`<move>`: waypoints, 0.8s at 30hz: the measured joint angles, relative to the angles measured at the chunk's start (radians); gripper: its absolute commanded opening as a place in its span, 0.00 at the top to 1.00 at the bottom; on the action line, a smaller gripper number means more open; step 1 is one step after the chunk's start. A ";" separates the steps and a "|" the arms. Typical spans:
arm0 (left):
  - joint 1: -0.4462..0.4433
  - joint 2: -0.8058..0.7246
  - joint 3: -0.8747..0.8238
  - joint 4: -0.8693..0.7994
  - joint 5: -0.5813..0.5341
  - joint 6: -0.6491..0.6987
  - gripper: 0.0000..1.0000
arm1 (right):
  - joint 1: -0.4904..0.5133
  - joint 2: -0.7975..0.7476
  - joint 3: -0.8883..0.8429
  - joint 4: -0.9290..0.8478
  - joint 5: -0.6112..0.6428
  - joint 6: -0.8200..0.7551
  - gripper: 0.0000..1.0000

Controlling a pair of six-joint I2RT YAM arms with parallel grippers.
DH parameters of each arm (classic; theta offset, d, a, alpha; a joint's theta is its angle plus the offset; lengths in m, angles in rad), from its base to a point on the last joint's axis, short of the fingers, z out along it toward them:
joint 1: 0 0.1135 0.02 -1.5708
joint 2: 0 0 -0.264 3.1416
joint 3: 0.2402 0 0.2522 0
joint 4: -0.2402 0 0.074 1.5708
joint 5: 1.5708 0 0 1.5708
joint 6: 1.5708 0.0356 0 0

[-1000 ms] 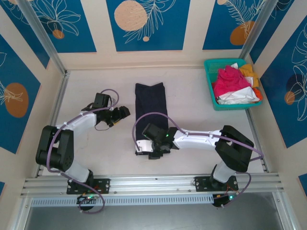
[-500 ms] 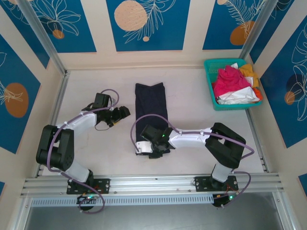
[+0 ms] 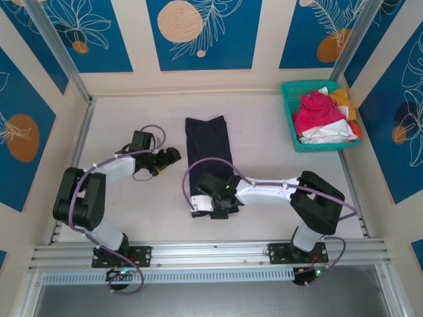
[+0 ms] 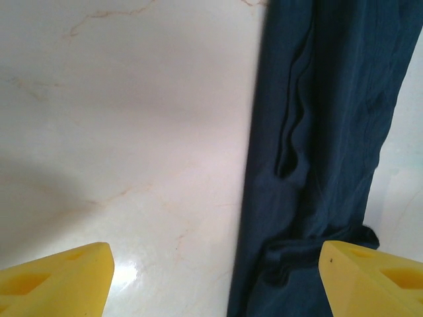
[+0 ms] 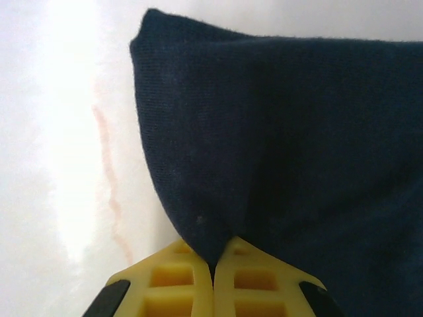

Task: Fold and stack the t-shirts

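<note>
The near end of the navy t-shirt [image 3: 208,148] is clamped in the right hand [image 5: 213,264]; the left hand [image 4: 211,281] is spread apart beside it — the fold should be carried over squarely.

Tally: one navy t-shirt [image 3: 208,152] laid out; one teal basket [image 3: 288,115] holding one pink shirt [image 3: 316,112], one white shirt [image 3: 324,135], one orange shirt [image 3: 342,99].

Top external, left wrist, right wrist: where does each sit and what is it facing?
Top external: above and behind the bases, looking down on the table, both arms, navy t-shirt and basket.
Left wrist: on the left gripper, facing down at table and the shirt's edge; yellow fingertips apart.
Right wrist: on the right gripper, facing the shirt's near edge pinched between shut yellow fingers.
Shared: all three show the navy t-shirt.
</note>
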 measured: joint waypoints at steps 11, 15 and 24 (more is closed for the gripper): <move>-0.022 0.220 0.135 0.106 0.025 -0.076 0.57 | -0.017 -0.129 0.008 -0.113 -0.090 0.035 1.00; -0.041 0.282 0.227 0.113 0.024 -0.085 0.62 | -0.029 -0.129 0.016 -0.126 -0.102 0.035 1.00; -0.086 0.400 0.365 0.100 0.016 -0.085 0.65 | -0.036 -0.129 0.016 -0.129 -0.119 0.041 1.00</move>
